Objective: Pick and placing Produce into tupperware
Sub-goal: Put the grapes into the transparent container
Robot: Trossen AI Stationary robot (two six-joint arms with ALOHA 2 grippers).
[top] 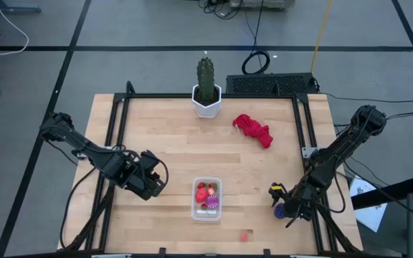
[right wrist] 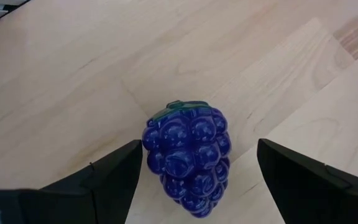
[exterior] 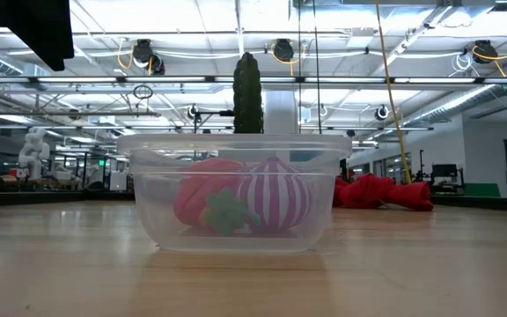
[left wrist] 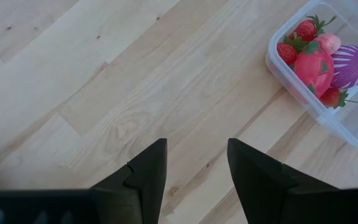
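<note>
Right gripper (right wrist: 194, 171) hung jaws wide over grapes (right wrist: 188, 155) near table's right edge | left gripper (left wrist: 194, 171) narrow, empty, idle beside tupperware (top: 207, 198) | advice: lower straight, centre bunch, close gently, lift clear

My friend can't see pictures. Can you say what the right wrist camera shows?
A dark purple grape bunch lies on the wooden table, between the open fingers of the right gripper, which are not touching it.
</note>
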